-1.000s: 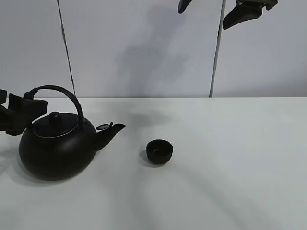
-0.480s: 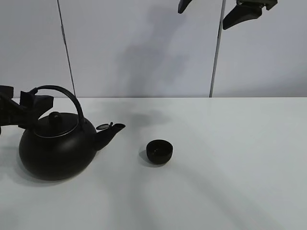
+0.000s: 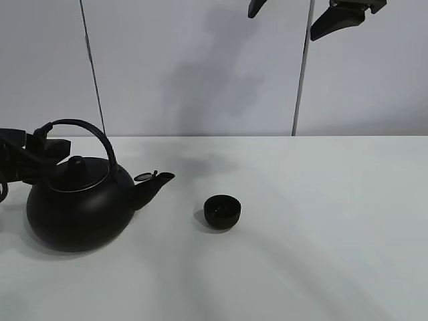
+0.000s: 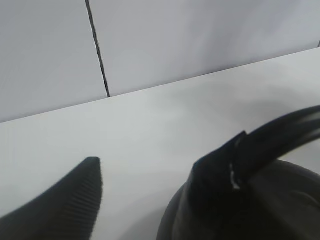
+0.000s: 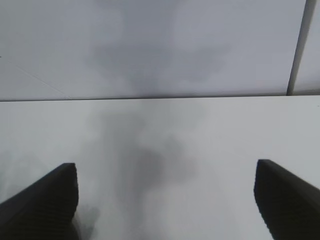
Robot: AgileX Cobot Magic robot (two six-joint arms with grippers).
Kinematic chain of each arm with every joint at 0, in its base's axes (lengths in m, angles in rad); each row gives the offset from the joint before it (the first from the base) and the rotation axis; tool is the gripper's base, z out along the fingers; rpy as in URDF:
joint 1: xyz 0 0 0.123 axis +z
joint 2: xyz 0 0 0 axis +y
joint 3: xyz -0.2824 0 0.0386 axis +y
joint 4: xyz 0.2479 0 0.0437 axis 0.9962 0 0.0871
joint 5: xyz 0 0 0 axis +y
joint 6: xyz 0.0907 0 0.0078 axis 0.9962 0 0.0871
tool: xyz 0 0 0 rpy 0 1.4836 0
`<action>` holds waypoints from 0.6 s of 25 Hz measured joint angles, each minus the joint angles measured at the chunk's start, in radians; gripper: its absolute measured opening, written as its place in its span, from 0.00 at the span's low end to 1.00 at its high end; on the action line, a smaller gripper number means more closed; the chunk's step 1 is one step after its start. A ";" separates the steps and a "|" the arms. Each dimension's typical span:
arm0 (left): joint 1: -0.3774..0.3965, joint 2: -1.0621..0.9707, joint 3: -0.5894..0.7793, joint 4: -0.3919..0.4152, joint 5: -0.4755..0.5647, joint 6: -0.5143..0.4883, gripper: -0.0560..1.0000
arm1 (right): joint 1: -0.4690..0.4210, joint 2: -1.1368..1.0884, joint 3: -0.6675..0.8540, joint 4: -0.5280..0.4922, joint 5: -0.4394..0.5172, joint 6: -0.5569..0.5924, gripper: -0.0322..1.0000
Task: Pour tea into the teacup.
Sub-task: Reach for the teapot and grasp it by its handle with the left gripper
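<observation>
Nearest us on the white surface (image 3: 321, 254) sit two vessels: the kettle (image 3: 77, 210) on the left and the teacup (image 3: 222, 211) near the middle, well apart, with the spout (image 3: 157, 182) aimed toward the cup. We cannot tell whether the teacup holds any tea; its inside reads only as glossy black. The kettle's lid (image 3: 77, 168) is on, so its contents are hidden.

At the kettle's left side, the left end effector (image 3: 33, 150) stands at the left foot of the arched handle (image 3: 90, 128). Through the left wrist camera we see one ribbed finger (image 4: 75, 200) with bare surface between it and the handle, so we judge it spread and not yet pinching; its other finger we cannot make out. The teacup lies to that end effector's right, past the kettle body and along the line of the spout, and the left arm is plainly the nearer one.

Farthest off, high against the wall (image 3: 200, 67), the right end effector (image 3: 282, 25) hangs spread wide, holding nothing.
</observation>
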 joint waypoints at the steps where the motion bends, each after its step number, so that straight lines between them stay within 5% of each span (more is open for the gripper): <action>1: 0.000 0.000 0.000 -0.001 0.000 0.000 0.52 | 0.000 0.000 0.000 0.000 0.000 0.000 0.67; 7: -0.001 0.000 0.000 0.025 -0.008 0.003 0.18 | 0.000 0.000 0.000 0.000 0.000 0.000 0.67; 15: 0.000 0.004 -0.006 0.013 -0.014 0.022 0.15 | 0.000 0.000 0.000 0.000 0.000 0.000 0.67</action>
